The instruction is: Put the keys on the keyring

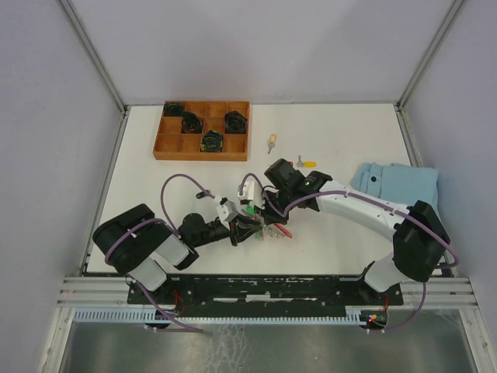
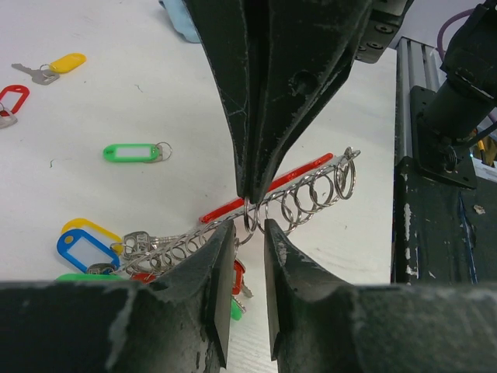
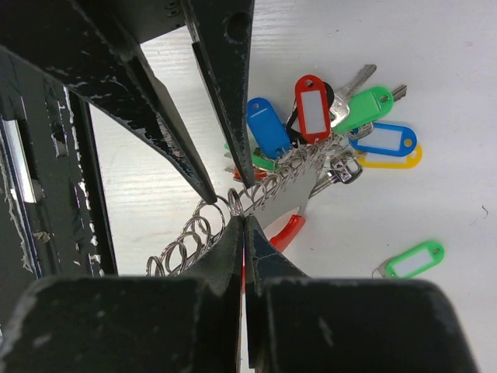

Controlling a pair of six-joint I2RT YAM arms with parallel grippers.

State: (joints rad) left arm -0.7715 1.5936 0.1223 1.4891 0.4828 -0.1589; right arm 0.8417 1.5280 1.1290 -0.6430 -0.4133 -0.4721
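Note:
The keyring (image 2: 311, 194) is held up above the white table (image 2: 140, 47) as a row of metal rings along a red strap (image 2: 233, 208), with blue, yellow, red and green tags (image 3: 311, 105) bunched at one end. My right gripper (image 3: 245, 221) is shut on one ring of that row. My left gripper (image 2: 248, 230) meets it from the opposite side, jaws open, with that ring in the gap between its tips. A loose green-tagged key (image 2: 132, 152) lies close by. Further out lie a yellow-tagged key (image 2: 58, 66) and a red-tagged key (image 2: 12, 99). From above, both grippers meet over the bunch (image 1: 262, 231).
A wooden compartment tray (image 1: 159, 148) holding black round parts stands at the back left. A folded blue cloth (image 1: 396, 183) lies at the right. Two yellow-tagged keys (image 1: 272, 141) (image 1: 307, 164) lie behind the grippers. The metal frame rail (image 2: 435, 155) runs along the near edge.

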